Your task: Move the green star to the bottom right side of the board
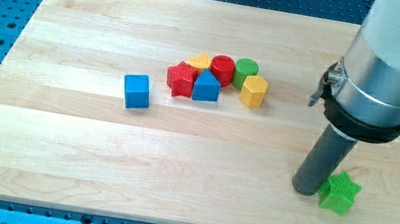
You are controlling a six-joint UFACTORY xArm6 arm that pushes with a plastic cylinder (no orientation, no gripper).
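Note:
The green star [339,192] lies near the view's bottom right part of the wooden board [80,149]. My tip [306,190] is the lower end of a dark rod hanging from the arm at the view's right. The tip stands just to the left of the green star, touching or nearly touching its left side.
A cluster sits at the board's upper middle: a red star [181,79], a blue block [206,87], a yellow block [201,62], a red cylinder [222,69], a green cylinder [246,70] and a yellow hexagon [253,92]. A blue cube [137,91] lies apart to their left.

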